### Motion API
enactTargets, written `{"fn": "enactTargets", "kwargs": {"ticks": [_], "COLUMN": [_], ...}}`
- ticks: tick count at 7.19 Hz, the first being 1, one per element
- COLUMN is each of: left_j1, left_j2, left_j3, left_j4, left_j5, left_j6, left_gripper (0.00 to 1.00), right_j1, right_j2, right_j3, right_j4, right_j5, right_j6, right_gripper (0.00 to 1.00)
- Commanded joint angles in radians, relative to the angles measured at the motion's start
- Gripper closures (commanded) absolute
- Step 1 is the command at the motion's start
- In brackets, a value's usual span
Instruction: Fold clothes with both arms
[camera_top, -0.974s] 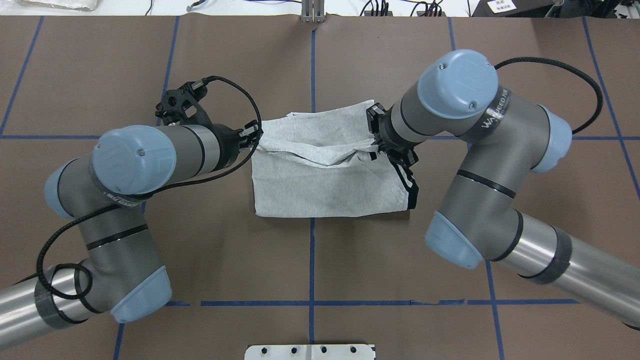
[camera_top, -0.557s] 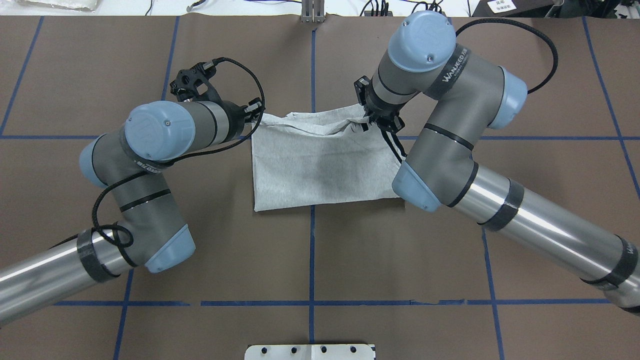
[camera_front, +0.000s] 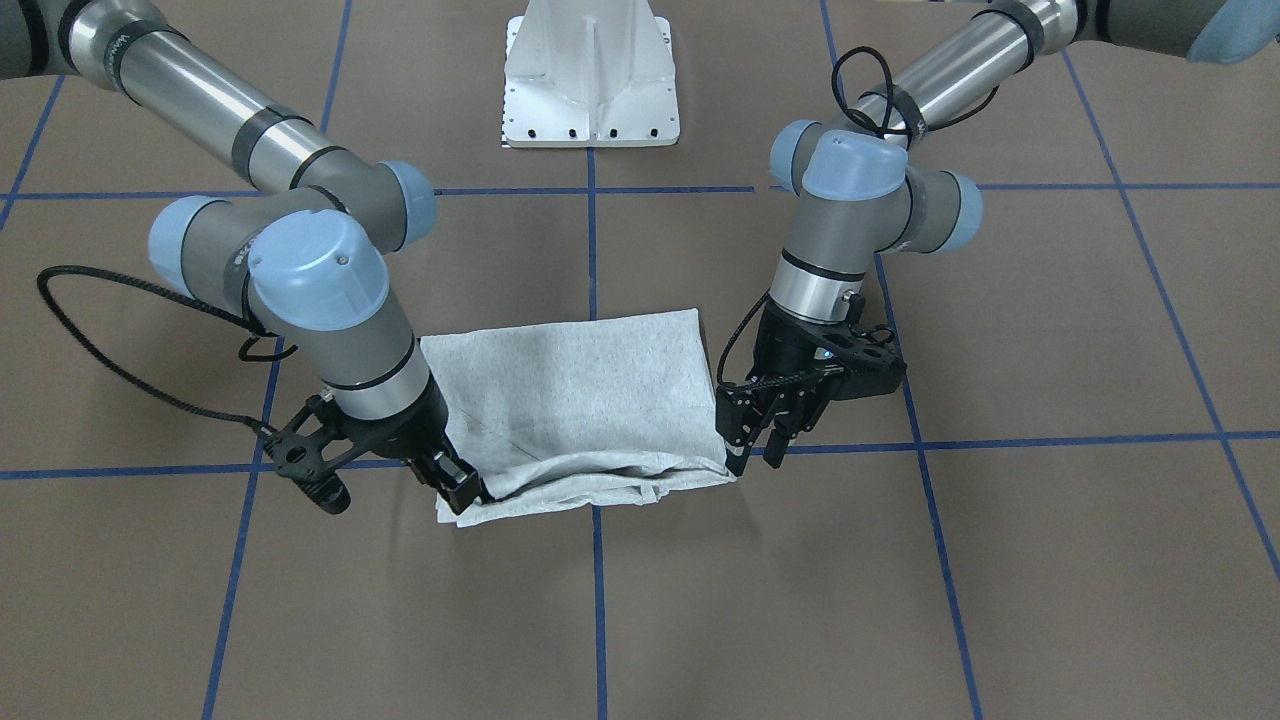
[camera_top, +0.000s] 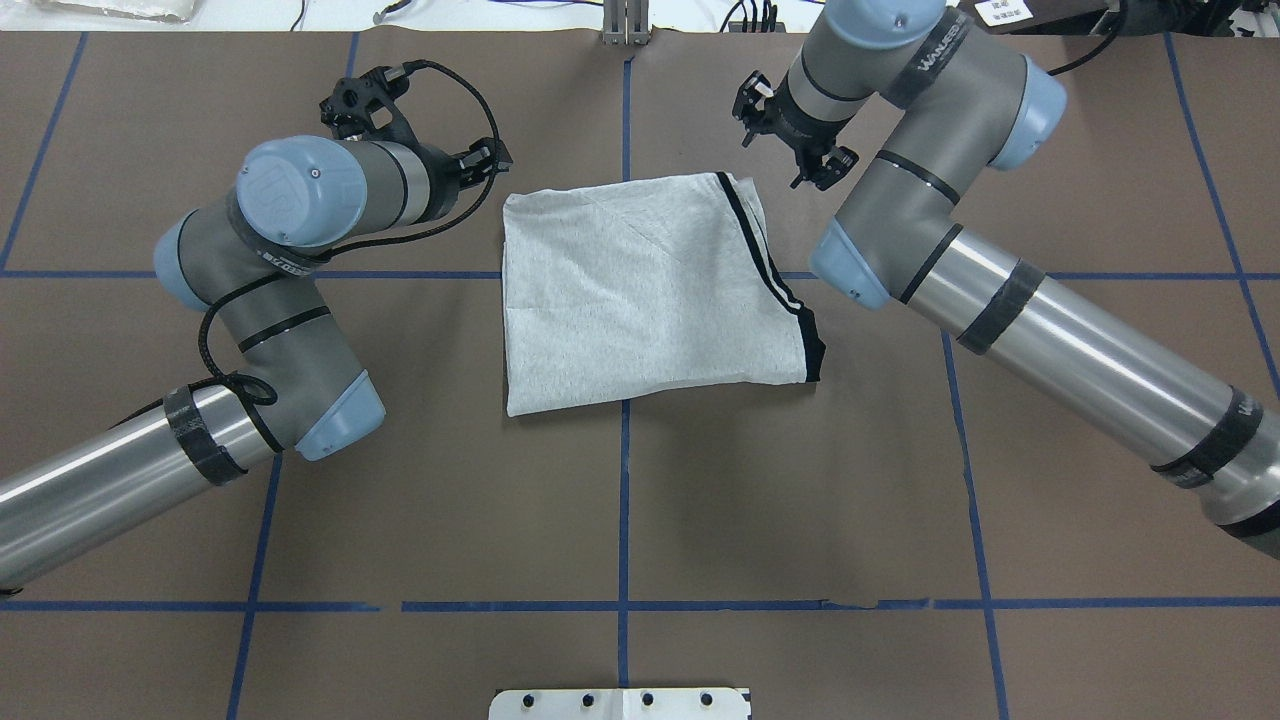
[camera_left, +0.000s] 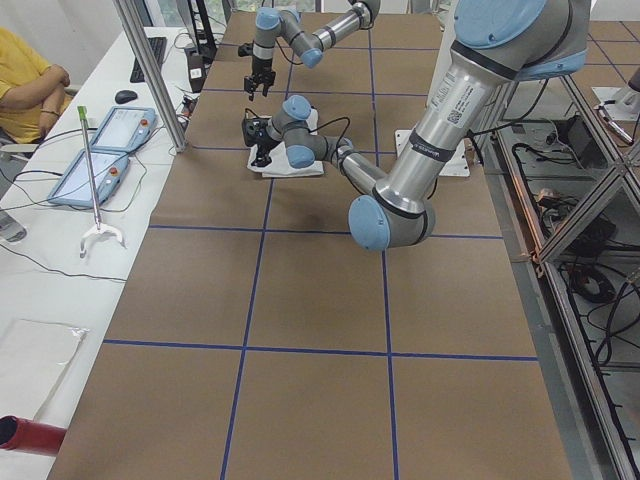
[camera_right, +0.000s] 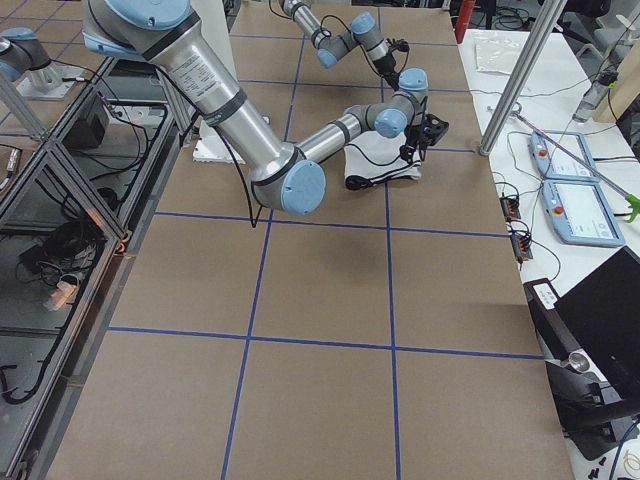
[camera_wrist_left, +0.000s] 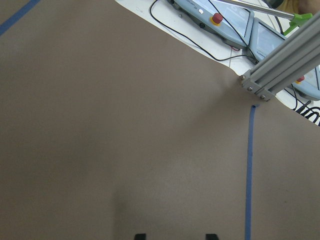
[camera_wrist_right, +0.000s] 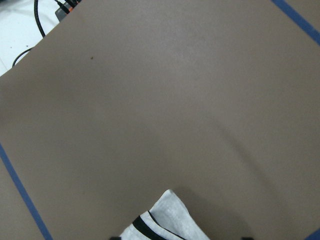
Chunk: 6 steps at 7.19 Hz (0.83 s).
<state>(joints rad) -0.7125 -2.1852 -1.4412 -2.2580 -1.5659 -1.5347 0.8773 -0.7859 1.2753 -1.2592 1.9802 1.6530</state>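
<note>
- Spread wide at the left gripper (camera_front: 755, 440), with nothing between the fingertips (camera_wrist_left: 140, 236) but bare table (camera_top: 400, 500).
- Spread likewise at the right gripper (camera_front: 458, 488); pinching no cloth, with only a loose striped corner of the T-shirt (camera_top: 640, 290) lying below in the right wrist view.
- Hanging just off the shirt's two far corners, one gripper each; cannot rule out contact at the right corner from the front.
- Let go within the last second: carried over as a raised flap a second ago, then dragged to the far edge, now dropped flat.
- Resting mid-table across the centre blue tape line (camera_top: 624, 500) as a roughly square stack, with the black stripe (camera_top: 770, 270) along the robot's right side and no print showing.
- Counts as one fold finished, judging by the flat lie; probably leaves another halving or a retreat of both grippers.
- Worth checking the far edge from the front for slightly uneven layers.
</note>
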Motion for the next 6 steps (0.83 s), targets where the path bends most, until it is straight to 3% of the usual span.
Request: {"fn": "enactTargets", "kwargs": {"ticks": [1, 4, 6], "left_j1": [-0.04, -0.161, -0.287], "left_j2": [0.007, 0.097, 0.188], "left_j3": [0.001, -0.011, -0.033], "left_j4": [-0.017, -0.051, -0.038], "left_j5": [-0.051, -0.253, -0.421], "left_j6": [0.112, 0.467, 0.775], "left_gripper": [0.0, 0.0, 0.0], "right_j1": [0.051, 0.144, 0.277], "right_j2": [-0.033, -0.129, -0.229], "right_j3": [-0.019, -0.011, -0.004], "right_j4": [0.004, 0.007, 0.009], "right_j5": [0.016, 0.063, 0.183], "right_j6": [-0.138, -0.432, -0.757], "right_gripper": [0.0, 0.0, 0.0]}}
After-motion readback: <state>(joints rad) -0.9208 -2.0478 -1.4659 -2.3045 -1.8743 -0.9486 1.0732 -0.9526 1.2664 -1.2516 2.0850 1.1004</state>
